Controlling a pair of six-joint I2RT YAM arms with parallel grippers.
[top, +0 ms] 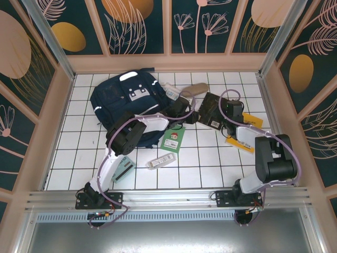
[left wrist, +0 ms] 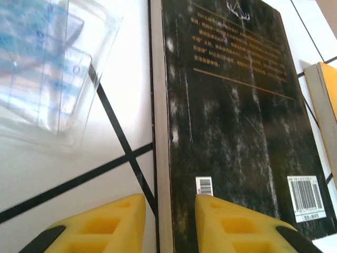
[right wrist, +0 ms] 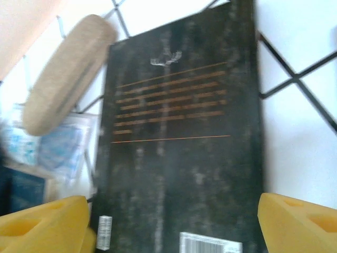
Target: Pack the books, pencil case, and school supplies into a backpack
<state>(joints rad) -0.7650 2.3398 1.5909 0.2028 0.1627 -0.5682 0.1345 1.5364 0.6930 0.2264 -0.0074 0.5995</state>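
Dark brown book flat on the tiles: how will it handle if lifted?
Probably stiff: the dark brown book lies flat with straight edges. Likely slippery, its cover shows sheen. Thin, flush with the tiles: perhaps awkward to lift.

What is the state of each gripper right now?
Left gripper: partly open, astride the dark book's edge, holding nothing.
Right gripper: wide open over that book, holding nothing.

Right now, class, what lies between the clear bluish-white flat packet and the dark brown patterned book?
Bare white tile, crossed by a black grout line, separates the clear packet from the dark brown book; the left wrist view shows it.
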